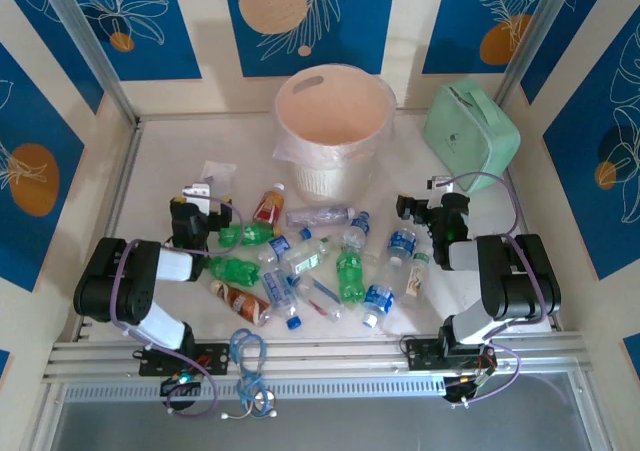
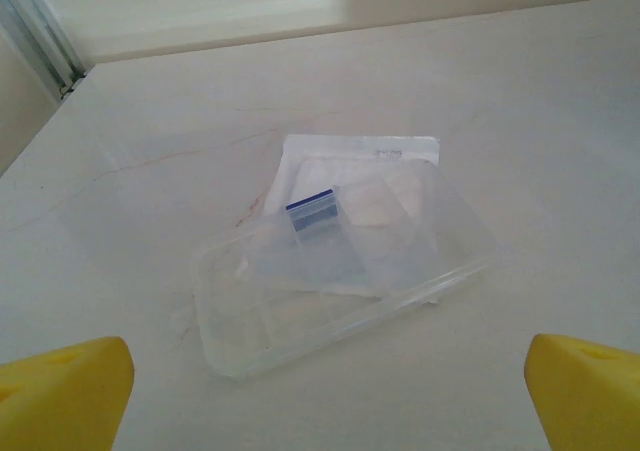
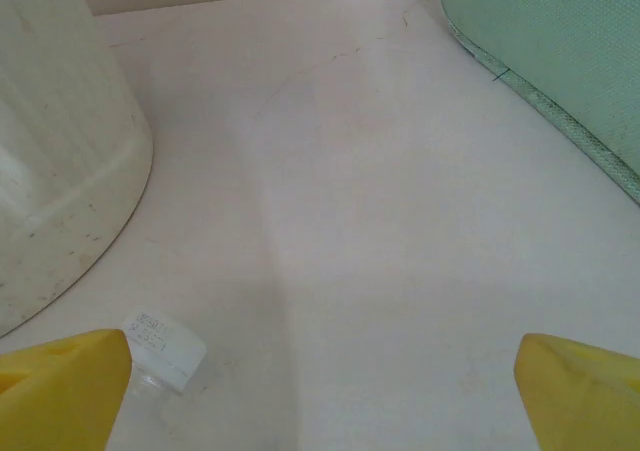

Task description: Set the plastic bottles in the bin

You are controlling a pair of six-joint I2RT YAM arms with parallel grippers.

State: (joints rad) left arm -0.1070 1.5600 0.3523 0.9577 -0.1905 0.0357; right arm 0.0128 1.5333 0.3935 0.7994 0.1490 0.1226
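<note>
White table (image 1: 165, 156), plastic bottles (image 1: 350, 271) heaped ctr, bin (image 1: 345, 171) at 12 o'clock. Left gripper (image 2: 325, 396) & right gripper (image 3: 322, 391): fingers wide apart, empty. Risk: nudged bottles could roll away.

Both arms sit folded low at the top view's lower left and lower right, left pincer (image 1: 192, 211) and right pincer (image 1: 428, 203) aimed up-frame, yellow fingertips (image 2: 60, 396) spread wide.

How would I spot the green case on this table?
Find the big white bin at the back of the table. Just right of it, by the back corner, lies the mint green case. Unlike the green bottles in front, it is big and squarish.
</note>
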